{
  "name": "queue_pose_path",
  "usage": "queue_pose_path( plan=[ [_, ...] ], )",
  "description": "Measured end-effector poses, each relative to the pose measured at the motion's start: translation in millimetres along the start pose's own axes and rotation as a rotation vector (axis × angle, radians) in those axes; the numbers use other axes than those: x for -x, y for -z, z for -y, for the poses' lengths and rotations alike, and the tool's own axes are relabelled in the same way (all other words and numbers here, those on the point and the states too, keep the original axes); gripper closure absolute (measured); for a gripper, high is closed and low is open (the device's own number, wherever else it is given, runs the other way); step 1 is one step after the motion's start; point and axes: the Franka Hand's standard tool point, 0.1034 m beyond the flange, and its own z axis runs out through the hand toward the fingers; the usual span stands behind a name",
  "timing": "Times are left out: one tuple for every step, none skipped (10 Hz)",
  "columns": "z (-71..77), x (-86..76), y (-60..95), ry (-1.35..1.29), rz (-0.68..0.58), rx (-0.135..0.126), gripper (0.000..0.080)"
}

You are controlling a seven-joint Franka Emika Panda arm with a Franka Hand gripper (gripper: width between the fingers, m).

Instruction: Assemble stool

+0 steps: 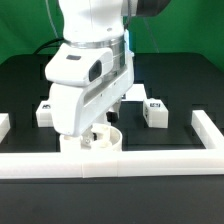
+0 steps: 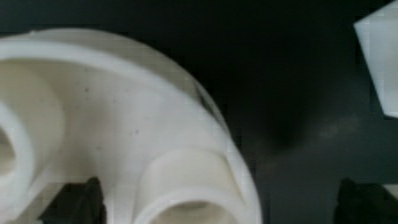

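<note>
Pincer (image 2: 221,203): two black fingers on a white arm (image 1: 90,70), pointing down at the black table (image 1: 185,90). In the wrist view the fingertips (image 2: 79,200) stand wide apart with nothing clamped between them, so it is open. The seat's rim lies in the gap. Whether either finger touches it cannot be told.

Items, from the exterior view's left to its right:

1. Rail (image 1: 160,160). Long and white, with a short return at each end. It runs across the table in front of the pincer, on the camera's side, and both ends sit well apart from the pincer.

2. Left leg (image 1: 45,112). White, blocky, with a black-and-white tag. It sits on the table to the exterior view's left of the pincer, apart from it and partly hidden by the arm.

3. Seat (image 1: 108,142). White round disc lying flat right under the pincer, sockets facing up. It is close against the rail, but contact cannot be told. It fills most of the wrist view, with one round socket (image 2: 178,205) between the fingers.

4. Right leg (image 1: 153,112). White, blocky and tagged. It sits on the table to the exterior view's right of the pincer, apart from both pincer and seat.

5. White piece (image 2: 377,60). Only an edge shows in the wrist view, beside the seat and not touching it. Which part it is cannot be told.
</note>
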Motion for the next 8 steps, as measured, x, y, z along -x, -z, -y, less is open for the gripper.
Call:
queue_pose_path(
  plan=[
    [-0.6,-0.6,-1.6,0.0,0.0,-0.001,0.015],
    [-0.3,-1.0,-1.4,0.002,0.001,-0.002,0.015],
    [-0.3,-1.7,-0.5,0.003,0.001,-0.002,0.0162],
    [-0.9,-2.2,1.3,0.003,0.0,0.001,0.0332],
    [-0.6,-2.0,0.6,0.003,0.001,0.0,0.0332],
    [-1.1,-2.2,1.4,0.003,0.0,0.002,0.0481],
    [-1.2,-2.3,1.4,0.003,0.0,0.002,0.0481],
    [-1.2,-2.3,1.4,0.003,0.0,0.002,0.0481]
  ],
)
